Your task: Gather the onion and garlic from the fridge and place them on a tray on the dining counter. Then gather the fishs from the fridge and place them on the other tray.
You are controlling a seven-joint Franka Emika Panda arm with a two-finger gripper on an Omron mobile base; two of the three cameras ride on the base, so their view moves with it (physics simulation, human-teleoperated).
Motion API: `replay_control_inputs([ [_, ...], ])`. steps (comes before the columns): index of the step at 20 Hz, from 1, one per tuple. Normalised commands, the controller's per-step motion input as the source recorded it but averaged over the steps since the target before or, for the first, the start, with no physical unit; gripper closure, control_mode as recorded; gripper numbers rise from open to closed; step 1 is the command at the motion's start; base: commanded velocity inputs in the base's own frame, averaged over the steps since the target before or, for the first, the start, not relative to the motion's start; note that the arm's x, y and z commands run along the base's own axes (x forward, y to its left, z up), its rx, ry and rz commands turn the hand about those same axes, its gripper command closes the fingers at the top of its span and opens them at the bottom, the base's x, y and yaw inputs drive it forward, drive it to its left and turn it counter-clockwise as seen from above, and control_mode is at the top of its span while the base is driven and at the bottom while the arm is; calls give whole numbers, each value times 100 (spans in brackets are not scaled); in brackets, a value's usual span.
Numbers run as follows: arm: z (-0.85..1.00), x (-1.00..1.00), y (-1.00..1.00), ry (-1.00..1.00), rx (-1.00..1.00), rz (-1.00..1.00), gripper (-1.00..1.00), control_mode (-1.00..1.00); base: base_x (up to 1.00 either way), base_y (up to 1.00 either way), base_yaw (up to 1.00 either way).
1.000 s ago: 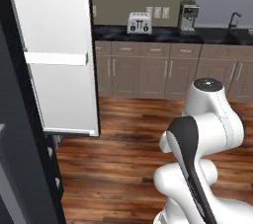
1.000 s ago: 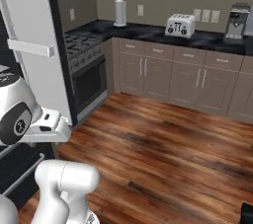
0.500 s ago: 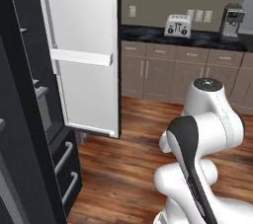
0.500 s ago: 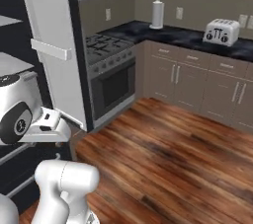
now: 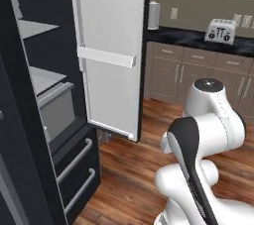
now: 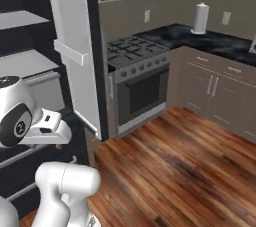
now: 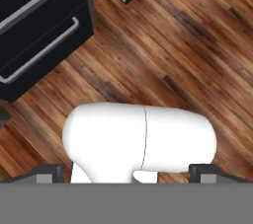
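wood floor under gripper (image 7: 128,171) | spread wide, empty | fridge (image 5: 106,55) door open

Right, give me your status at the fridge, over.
Jaws open, holding nothing, pointed down at the wood floor. Fridge door swung open, shelves in view; onion, garlic, fish not spotted yet. Nothing blocking the way in.

Light is even and soft, with no clear source and almost no cast shadows. The fridge (image 5: 30,120) interior at the left of both base views is dim. The floor (image 7: 197,45) has a mild sheen, without glare. All pictures are slightly soft and low in detail; edges show no distortion.
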Motion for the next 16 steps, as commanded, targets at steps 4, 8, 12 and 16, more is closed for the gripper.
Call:
replay_control_inputs([
  [4,0,0,0,0,0,0,-100,100,48,-13,38],
  [8,0,0,0,0,0,0,-100,100,47,-8,40],
  [12,0,0,0,0,0,0,-100,100,52,-5,41],
  [16,0,0,0,0,0,0,-100,100,57,-9,42],
])
